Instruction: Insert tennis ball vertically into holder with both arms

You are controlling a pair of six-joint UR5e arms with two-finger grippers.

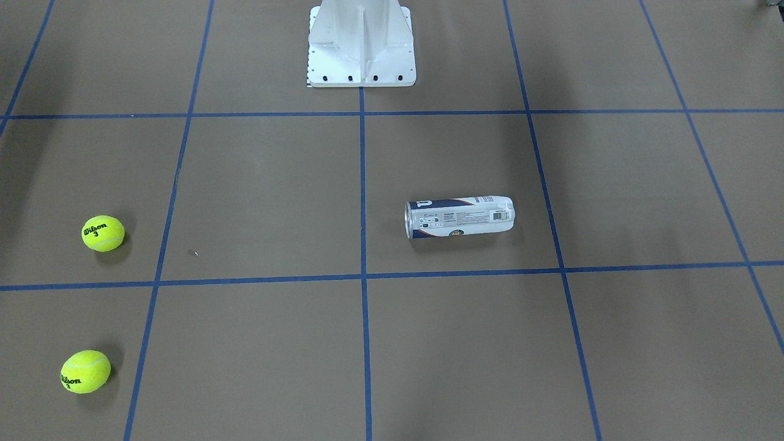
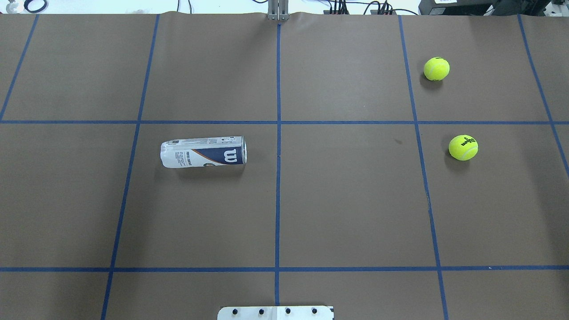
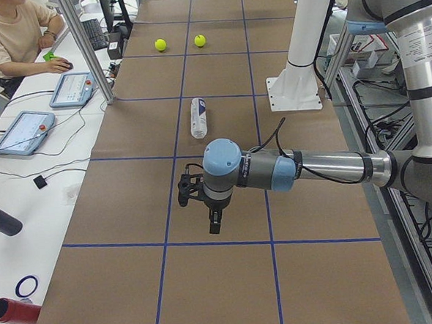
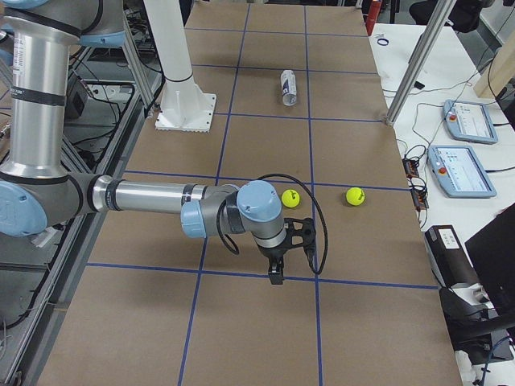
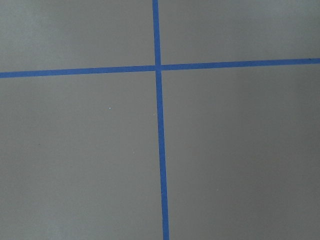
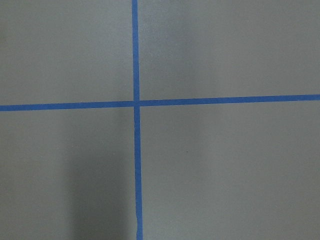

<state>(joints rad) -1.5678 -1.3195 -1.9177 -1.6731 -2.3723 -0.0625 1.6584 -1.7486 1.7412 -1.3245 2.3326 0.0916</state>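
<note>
Black left hand (image 3: pixel 214 224), open

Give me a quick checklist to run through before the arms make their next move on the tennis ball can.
1. Check the holder stands upright for a vertical insert: not ok, it lies on its side on the table.
2. Check the holder is empty: cannot tell.
3. Check the balls are free to pick: ok, the nearer tennis ball and the farther tennis ball lie apart, touching nothing.
4. Check the left gripper is open: ok, it is open above the table.
5. Check the right gripper is open: ok, it is open too.
</note>
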